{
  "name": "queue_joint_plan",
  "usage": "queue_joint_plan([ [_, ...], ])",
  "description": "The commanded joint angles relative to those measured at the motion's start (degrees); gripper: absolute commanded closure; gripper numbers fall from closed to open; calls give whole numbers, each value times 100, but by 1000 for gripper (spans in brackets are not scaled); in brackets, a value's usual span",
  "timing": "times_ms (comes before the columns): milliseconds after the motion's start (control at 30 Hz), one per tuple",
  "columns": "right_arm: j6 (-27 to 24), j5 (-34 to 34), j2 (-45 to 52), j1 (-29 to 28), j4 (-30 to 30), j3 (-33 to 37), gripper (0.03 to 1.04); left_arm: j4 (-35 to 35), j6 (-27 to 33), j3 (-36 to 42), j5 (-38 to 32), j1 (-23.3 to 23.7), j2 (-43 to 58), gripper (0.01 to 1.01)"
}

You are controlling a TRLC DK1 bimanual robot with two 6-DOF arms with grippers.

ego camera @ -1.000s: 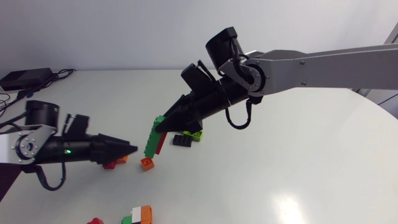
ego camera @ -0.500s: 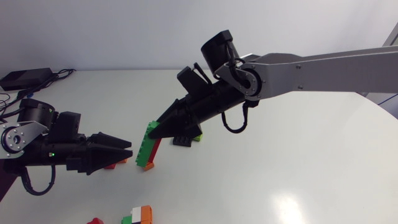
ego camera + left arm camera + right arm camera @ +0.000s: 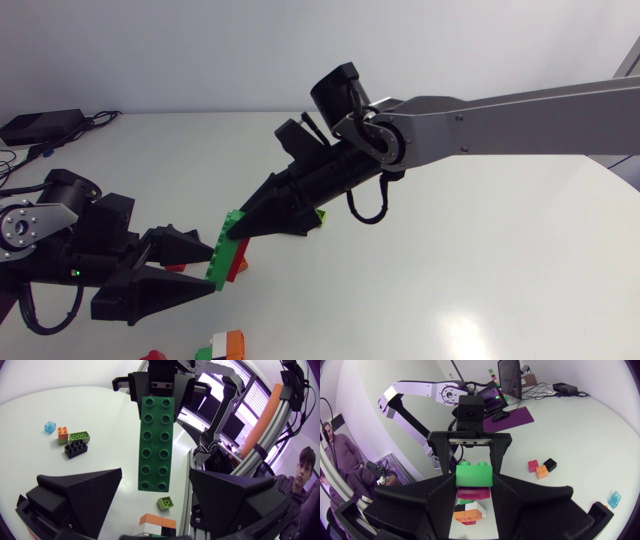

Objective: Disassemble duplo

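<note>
1. The long green duplo brick (image 3: 222,252) hangs above the table a little left of the centre of the head view, tilted, with its upper end in the right gripper (image 3: 243,226). A red brick (image 3: 239,257) is pressed against its underside.
2. I judge it to be light, stiff plastic with smooth, somewhat slippery sides. The studs probably hold the two pieces firmly, so they should separate with a peeling or bending pull, not a straight one.
3. The best place to take hold seems to be the free lower end, on the two long flat sides, well apart from the other grip. This gives leverage.
4. The right arm comes in from the right edge of the head view and points down and to the left. Its fingers are clenched on the upper end of the green brick from two sides.
5. The left gripper (image 3: 212,265) lies low at the lower left of the head view, pointing to the right. In the left wrist view its fingers (image 3: 82,495) are spread wide, and the brick's free end hangs between them without touching either one.
6. On the table beyond, more loose pieces lie: a black brick (image 3: 76,449), a lime brick (image 3: 79,436) and a small orange one (image 3: 62,432).
</note>
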Motion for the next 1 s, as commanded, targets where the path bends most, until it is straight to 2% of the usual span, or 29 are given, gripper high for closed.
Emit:
queue_joint_plan([
  [0,134,-81,205,120,31,-27,841,-101,253,46,89,-32,-81,121],
  [67,125,-81,231,173,49,-18,841,-154,253,46,89,-24,-81,133],
  [167,125,-81,249,208,49,0,841,-171,261,46,89,-59,-81,246],
  [467,134,-73,205,191,31,8,841,-163,270,81,98,-59,25,811],
  [500,134,-73,214,191,40,8,841,-154,270,90,98,-41,51,836],
  [700,239,-29,293,191,58,52,826,-119,270,134,98,91,122,836],
  [833,415,-29,372,59,66,140,562,-119,279,169,107,178,122,838],
  [967,441,-38,354,24,66,131,375,-119,261,204,107,310,130,836],
])
